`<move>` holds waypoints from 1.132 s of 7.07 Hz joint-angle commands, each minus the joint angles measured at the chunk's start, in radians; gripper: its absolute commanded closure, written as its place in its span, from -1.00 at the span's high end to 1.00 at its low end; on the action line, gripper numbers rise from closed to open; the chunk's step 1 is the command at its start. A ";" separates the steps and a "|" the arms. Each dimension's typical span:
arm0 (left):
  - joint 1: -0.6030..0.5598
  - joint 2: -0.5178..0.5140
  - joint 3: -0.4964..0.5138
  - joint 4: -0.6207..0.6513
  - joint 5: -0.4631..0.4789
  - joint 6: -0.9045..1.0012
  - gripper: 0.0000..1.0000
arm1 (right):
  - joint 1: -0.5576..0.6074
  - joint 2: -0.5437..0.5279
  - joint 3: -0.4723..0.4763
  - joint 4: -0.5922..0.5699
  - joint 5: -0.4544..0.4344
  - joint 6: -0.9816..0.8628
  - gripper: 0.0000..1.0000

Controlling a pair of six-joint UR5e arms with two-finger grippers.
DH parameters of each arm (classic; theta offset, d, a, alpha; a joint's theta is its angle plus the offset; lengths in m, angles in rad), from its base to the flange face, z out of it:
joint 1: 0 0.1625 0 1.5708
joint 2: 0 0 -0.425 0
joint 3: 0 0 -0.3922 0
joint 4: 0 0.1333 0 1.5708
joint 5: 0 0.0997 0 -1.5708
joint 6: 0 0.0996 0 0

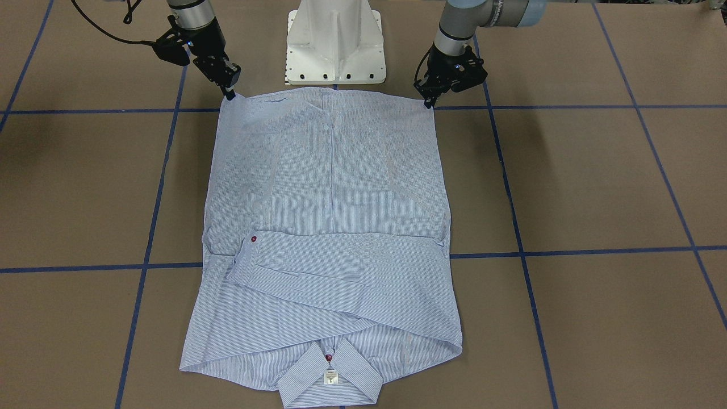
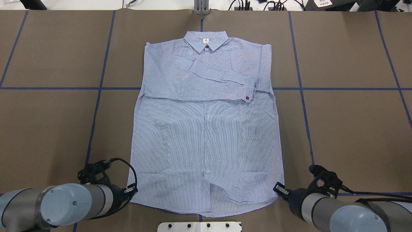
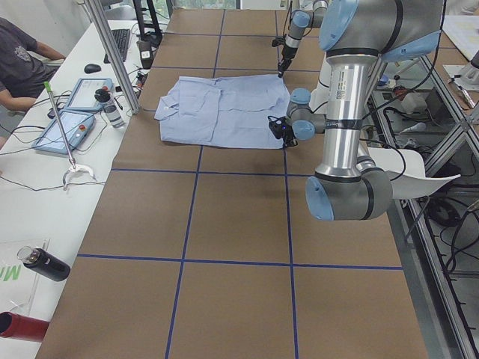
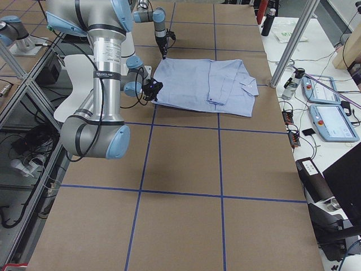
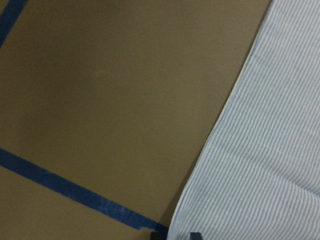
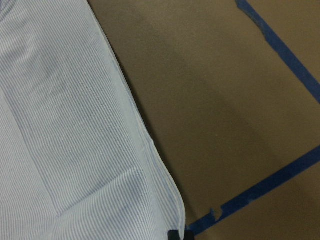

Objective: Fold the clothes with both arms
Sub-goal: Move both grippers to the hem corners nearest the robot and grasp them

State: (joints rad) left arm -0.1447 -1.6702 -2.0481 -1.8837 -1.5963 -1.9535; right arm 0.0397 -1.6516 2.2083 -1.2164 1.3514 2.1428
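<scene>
The light blue-and-white striped shirt [image 2: 206, 129] lies flat, front up, on the brown table [image 2: 347, 129]. Its collar [image 2: 206, 40] points away from me and both sleeves are folded across the chest. My left gripper [image 2: 133, 189] is at the hem's left corner, and its fingers are still closing on the cloth [image 1: 429, 103]. My right gripper [image 2: 277, 188] is at the hem's right corner, shut on the shirt [image 1: 230, 95]. Both wrist views show only the shirt's edge [image 5: 270, 150] [image 6: 65, 125] and bare table.
Blue tape lines [image 2: 96, 106] cross the table. The white pedestal base [image 1: 336, 42] stands just behind the hem. In the exterior left view a side bench holds tablets [image 3: 71, 131] and bottles [image 3: 45, 263], and a seated person [image 3: 19, 56] is at its far end.
</scene>
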 commanded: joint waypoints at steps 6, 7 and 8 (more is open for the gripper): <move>-0.016 0.093 -0.366 0.009 -0.091 -0.011 -1.00 | 0.002 -0.158 0.230 -0.002 0.046 0.000 -1.00; -0.024 0.081 -0.374 0.011 -0.093 -0.010 -1.00 | 0.041 -0.151 0.253 -0.002 0.048 -0.001 -1.00; -0.097 0.063 -0.370 0.009 -0.143 0.005 -1.00 | 0.102 -0.142 0.255 -0.002 0.052 -0.010 -1.00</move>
State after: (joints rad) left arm -0.1837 -1.5914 -2.4121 -1.8741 -1.6993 -1.9598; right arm 0.0834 -1.7998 2.4510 -1.2180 1.3986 2.1398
